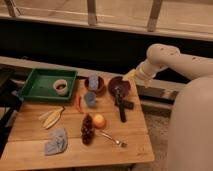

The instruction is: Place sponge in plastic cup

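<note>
Sponge, a small pale blue-lavender soft block [93, 82], lies in the round brown bowl [100, 90] left of my hand [121, 103], apart from it. The small blue plastic cup [90, 99] stands on the wooden surface [135, 142] just beside that bowl. My hand is released and empty, by the dark reddish-brown bowl [113, 82].

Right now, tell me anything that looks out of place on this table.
Only the sponge: it sits propped in the brown bowl, just beyond the plastic cup, an odd spot for it. Nothing looks spilled or broken. The gripper hangs open over the table by the dark red bowl.
</note>
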`<action>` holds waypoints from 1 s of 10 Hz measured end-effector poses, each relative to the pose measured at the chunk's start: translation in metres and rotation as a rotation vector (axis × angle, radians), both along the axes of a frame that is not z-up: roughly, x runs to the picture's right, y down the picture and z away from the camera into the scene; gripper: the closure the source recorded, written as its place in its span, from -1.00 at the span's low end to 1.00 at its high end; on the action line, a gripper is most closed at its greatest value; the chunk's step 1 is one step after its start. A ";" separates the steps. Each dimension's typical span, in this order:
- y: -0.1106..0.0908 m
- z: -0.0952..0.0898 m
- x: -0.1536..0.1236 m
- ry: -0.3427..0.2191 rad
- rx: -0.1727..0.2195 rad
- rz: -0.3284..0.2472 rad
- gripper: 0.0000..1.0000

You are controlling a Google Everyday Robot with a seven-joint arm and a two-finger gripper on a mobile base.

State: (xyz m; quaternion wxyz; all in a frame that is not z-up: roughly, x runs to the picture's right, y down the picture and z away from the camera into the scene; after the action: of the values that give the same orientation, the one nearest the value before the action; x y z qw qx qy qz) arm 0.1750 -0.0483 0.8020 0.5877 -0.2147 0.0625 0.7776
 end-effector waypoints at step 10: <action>-0.041 0.005 -0.097 -0.099 0.111 -0.094 -0.60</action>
State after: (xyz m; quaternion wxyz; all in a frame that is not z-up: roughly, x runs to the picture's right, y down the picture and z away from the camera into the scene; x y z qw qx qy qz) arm 0.0778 -0.0889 0.8068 0.6368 -0.2169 0.0001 0.7399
